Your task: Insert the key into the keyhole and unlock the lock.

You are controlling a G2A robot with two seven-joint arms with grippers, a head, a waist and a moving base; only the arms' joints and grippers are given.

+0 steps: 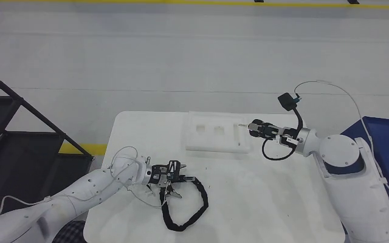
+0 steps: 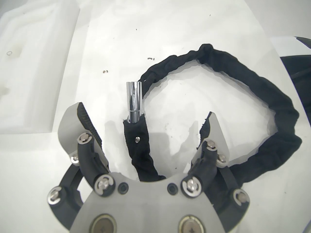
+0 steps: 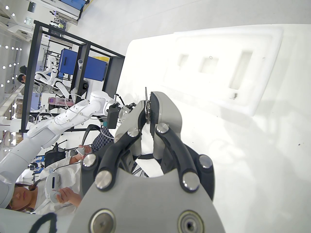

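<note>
Seen from the top view, the lock (image 1: 184, 208) lay on the table (image 1: 273, 200) at about 8 o'clock from the table's centre. Its black sleeved chain curled in a loop toward 6 o'clock. The left gripper (image 1: 175, 177) sat at 9 o'clock, at the loop's 11 o'clock end, pointing toward 3 o'clock.

In the left wrist view the left gripper (image 2: 145, 117) was spread wide. The lock's chrome cylinder (image 2: 134, 100), sticking out of a sleeved end of the chain (image 2: 267, 93), lay between the fingers (image 2: 85, 120) and touched neither pad.

A white foam tray (image 1: 213, 130) with shallow recesses lay at 12 o'clock on the table. The right gripper (image 1: 252, 126) was at the tray's 3 o'clock edge, about 1 o'clock from the table's centre, well apart from the lock.

In the right wrist view the right gripper (image 3: 148, 106) was pressed together on the key (image 3: 146, 98), pinching its head between the pads. The thin blade stuck out past the tips. From above, the key (image 1: 243, 125) pointed toward 9 o'clock, over the tray's edge.
</note>
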